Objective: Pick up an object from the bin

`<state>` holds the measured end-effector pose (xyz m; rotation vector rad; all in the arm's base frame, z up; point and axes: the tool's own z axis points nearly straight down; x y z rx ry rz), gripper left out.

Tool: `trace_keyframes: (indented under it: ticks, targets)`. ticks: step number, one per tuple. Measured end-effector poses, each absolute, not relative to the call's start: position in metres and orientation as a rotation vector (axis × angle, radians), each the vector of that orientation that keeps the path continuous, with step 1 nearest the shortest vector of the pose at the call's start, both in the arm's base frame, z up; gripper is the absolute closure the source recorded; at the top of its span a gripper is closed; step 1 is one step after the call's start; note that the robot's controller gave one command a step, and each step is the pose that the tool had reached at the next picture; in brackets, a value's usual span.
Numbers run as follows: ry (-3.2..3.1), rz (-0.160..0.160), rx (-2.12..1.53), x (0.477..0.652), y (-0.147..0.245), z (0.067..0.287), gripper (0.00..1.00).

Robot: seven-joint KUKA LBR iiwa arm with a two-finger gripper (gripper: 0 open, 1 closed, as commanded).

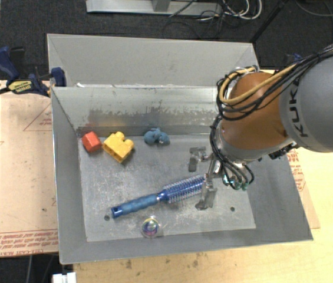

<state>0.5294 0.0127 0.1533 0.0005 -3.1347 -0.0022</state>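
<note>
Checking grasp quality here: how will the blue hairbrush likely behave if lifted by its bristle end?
The blue hairbrush looks like rigid plastic, so it probably won't flop. The gripper stands at its bristled head, far from the long handle, so the handle end may sag or swing. Bristles could give, making the grip slippery.

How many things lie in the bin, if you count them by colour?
Blue: 2 (a hairbrush and a small lump)
Yellow: 1 (a block)
Orange-red: 1 (a small cube)
Shiny, mixed colours: 1 (a small round thing)
Total: 5
</note>
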Motion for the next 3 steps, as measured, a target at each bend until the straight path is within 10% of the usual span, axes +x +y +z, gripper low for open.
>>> trace_keyframes:
  ticks: [1,2,3]
  targets:
    - [-3.136,-0.002,0.115,0.567,0.022,0.066,0.00]
    - [-3.140,-0.002,0.114,0.567,0.021,0.069,1.00]
    - [-3.148,-0.001,0.164,0.581,0.039,0.204,1.00]
